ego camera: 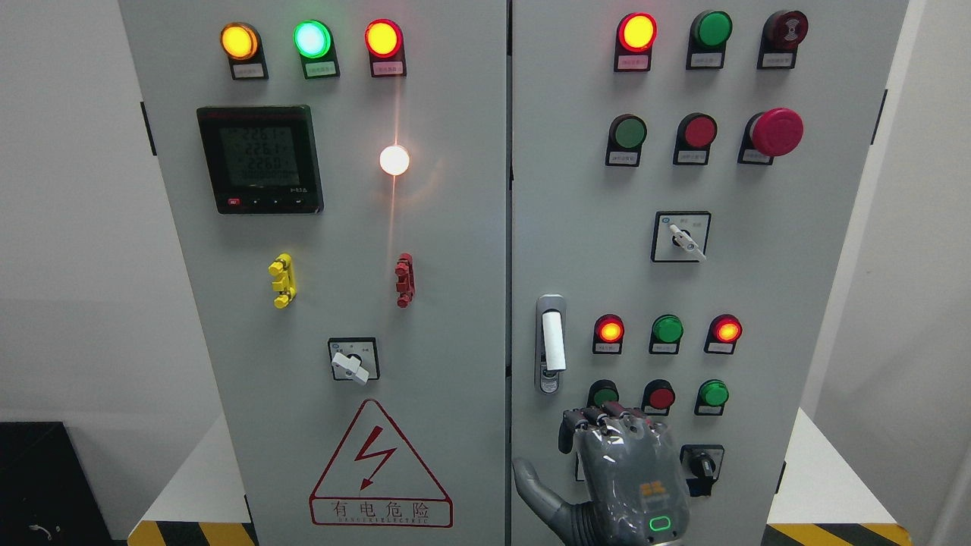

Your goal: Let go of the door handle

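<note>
My right hand [622,478] hangs low in front of the right door [758,296] of the cabinet, near that door's bottom edge, with its back turned to me. The fingers [607,417] are curled over at the knuckles toward the panel and close on nothing, and the thumb [531,481] sticks out to the side toward the seam between the two doors. The door handle [552,343] sits close to the right door's left edge, in its lower half: a white bar in a silver housing, with its long axis straight up and down. From my hand it lies above and a little toward the seam, and there is a clear strip of bare grey door between my knuckles and the foot of the housing, so I touch it nowhere. I judge the letting go to be done as things lie; what remains is to draw the hand back from the panel. That move turns on the handle being up and to the seam side: pulling down and away takes me clear of it. The nearer hazards are the green button [604,394] just above my knuckles and the black knob [702,461] beside my hand (both close enough to brush). My left arm does not show at all.
</note>
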